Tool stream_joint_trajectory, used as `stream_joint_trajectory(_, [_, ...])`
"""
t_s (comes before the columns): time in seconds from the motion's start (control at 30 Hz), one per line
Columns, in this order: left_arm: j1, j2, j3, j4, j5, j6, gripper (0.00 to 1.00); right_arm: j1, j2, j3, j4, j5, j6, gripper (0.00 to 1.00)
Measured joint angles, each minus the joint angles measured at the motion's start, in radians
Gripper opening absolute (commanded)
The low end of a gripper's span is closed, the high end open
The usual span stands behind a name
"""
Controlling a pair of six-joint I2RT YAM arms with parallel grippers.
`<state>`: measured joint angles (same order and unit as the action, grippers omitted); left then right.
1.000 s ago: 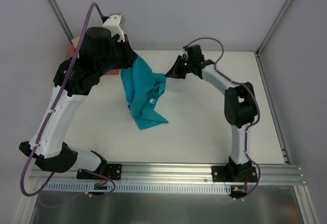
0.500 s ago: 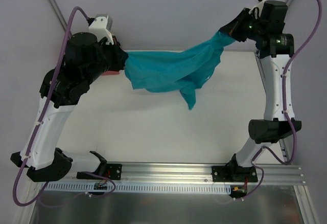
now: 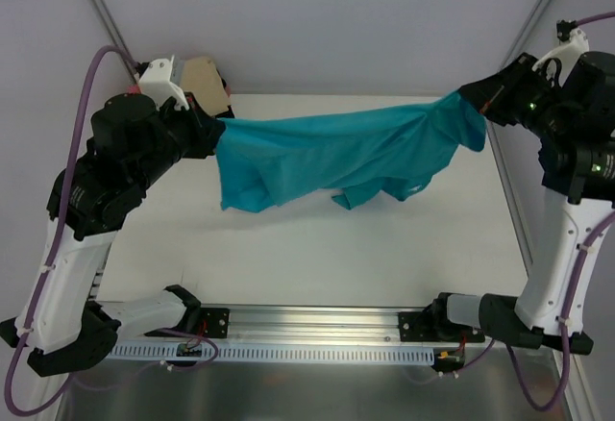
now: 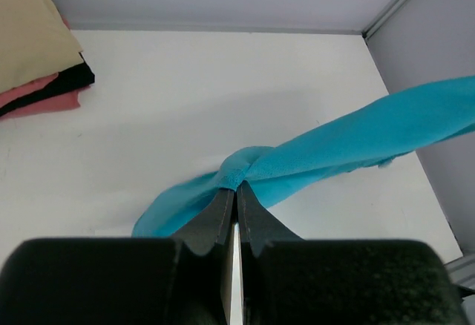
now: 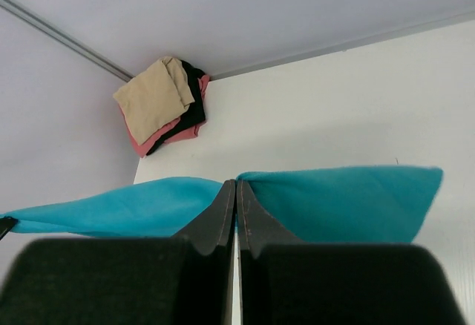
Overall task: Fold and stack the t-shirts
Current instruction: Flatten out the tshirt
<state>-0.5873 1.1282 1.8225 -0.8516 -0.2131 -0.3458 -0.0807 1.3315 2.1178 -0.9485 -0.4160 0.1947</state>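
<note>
Teal tee (image 3: pixel 336 152) stretched in air between both arms, above surface (image 3: pixel 317 258). Middle sags, lower edge bunched and twisted.

Left hand (image 3: pixel 215 131) pinched tight on one end. Right hand (image 3: pixel 473 104) pinched tight on other end, small flap poking past it.

Folded tan tee (image 3: pixel 204 77) lies atop pink tee (image 4: pixel 44 104) in far left corner.

Risks:
- thin pinch slipping if arms pull wider, dropping one end
- twist not shaking out, so cloth lands creased and fold goes crooked
- hanging edge brushing tan tee

I see plain teal tee (image 3: pixel 327 147). Stack: tan tee (image 4: pixel 30 35), black layer (image 4: pixel 74 79), coral tee (image 4: pixel 48 104). Table (image 3: pixel 317 248) white.
</note>
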Motion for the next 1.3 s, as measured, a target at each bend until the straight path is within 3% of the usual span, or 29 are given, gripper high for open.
stream_joint_trajectory(0.03, [0.000,-0.021,-0.023,-0.002,0.003,-0.009,0.15,0.000,-0.032,-0.029,0.003,-0.003,0.000,0.00])
stream_joint_trajectory(0.07, [0.000,-0.047,-0.052,-0.005,0.013,-0.021,0.85,0.000,-0.065,-0.063,0.003,-0.004,0.000,0.00])
stream_joint_trajectory(0.1, [0.000,-0.066,-0.073,-0.007,0.023,-0.025,0.99,0.000,-0.093,-0.096,0.001,-0.005,0.000,0.00])
stream_joint_trajectory(0.3, [0.006,-0.192,-0.284,0.014,0.143,-0.129,0.99,0.000,-0.195,-0.282,-0.007,-0.007,0.014,0.00])
stream_joint_trajectory(0.57, [0.006,-0.526,-0.813,0.080,0.344,-0.354,0.99,0.000,-0.265,-0.430,-0.018,-0.005,0.018,0.00])
stream_joint_trajectory(0.67, [0.006,-0.594,-0.941,0.098,0.432,-0.414,0.99,0.000,-0.282,-0.440,-0.022,-0.003,0.018,0.00])
stream_joint_trajectory(1.03, [0.003,-0.453,-0.967,0.241,0.554,-0.436,0.99,0.000,-0.216,-0.441,-0.004,-0.006,0.004,0.00])
stream_joint_trajectory(1.17, [-0.003,-0.430,-0.950,0.282,0.554,-0.440,0.99,0.007,-0.080,-0.420,0.061,-0.011,-0.009,0.00])
stream_joint_trajectory(1.3, [-0.007,-0.402,-0.927,0.308,0.549,-0.454,0.99,0.012,0.216,-0.275,0.169,-0.011,-0.012,0.00])
